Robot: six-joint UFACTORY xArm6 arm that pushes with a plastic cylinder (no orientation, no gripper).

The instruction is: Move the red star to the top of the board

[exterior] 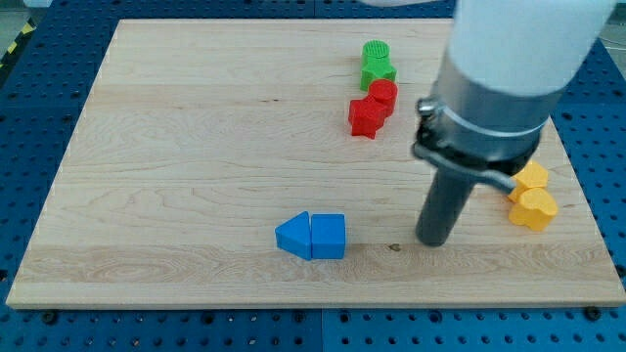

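Observation:
The red star [365,117] lies on the wooden board [176,156] right of centre in the upper half. A red round block [382,97] touches its upper right side. My tip [431,241] rests on the board well below and to the right of the red star, apart from every block. The arm's thick grey and white body rises above it at the view's upper right.
A green round block [375,52] and a green star [378,72] sit just above the red blocks. Two blue blocks [311,237] lie side by side left of my tip. Two yellow blocks [533,198] lie near the board's right edge.

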